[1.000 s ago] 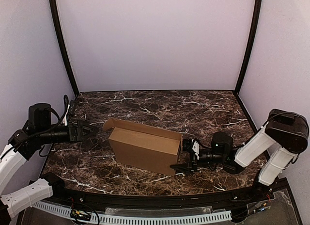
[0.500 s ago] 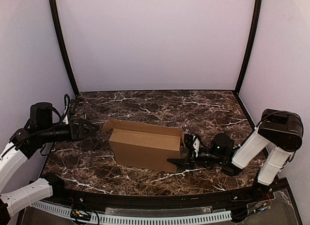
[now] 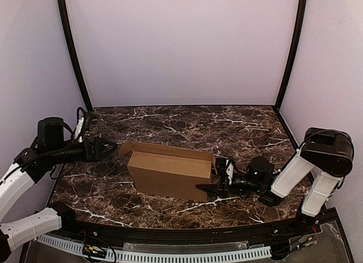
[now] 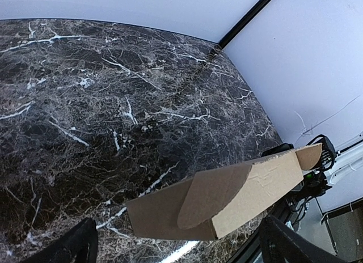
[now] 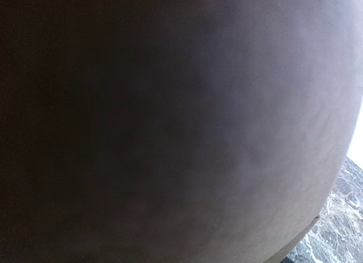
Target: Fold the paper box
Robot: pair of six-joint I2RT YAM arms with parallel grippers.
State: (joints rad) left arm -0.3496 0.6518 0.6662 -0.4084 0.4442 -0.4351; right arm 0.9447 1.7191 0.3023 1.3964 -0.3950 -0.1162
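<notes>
From above, the paper box [image 3: 170,173] is standing midway between the table's [image 3: 227,127] side edges, nearer its near edge, with the top gaping open; the left gripper [image 3: 113,148] is hovering just off the box's left flap, jaws spread wide and gripping nothing; the right gripper [image 3: 211,175] is straddling the box's right end, though I cannot tell whether it is clamping; through the left wrist, the fingers [image 4: 71,249] are framing the rounded end flap without touching; the right wrist is showing mostly blurred cardboard pressed close; the box is looking light, stiff across panels and weak at creases, so flap edges are probably offering the best hold.
</notes>
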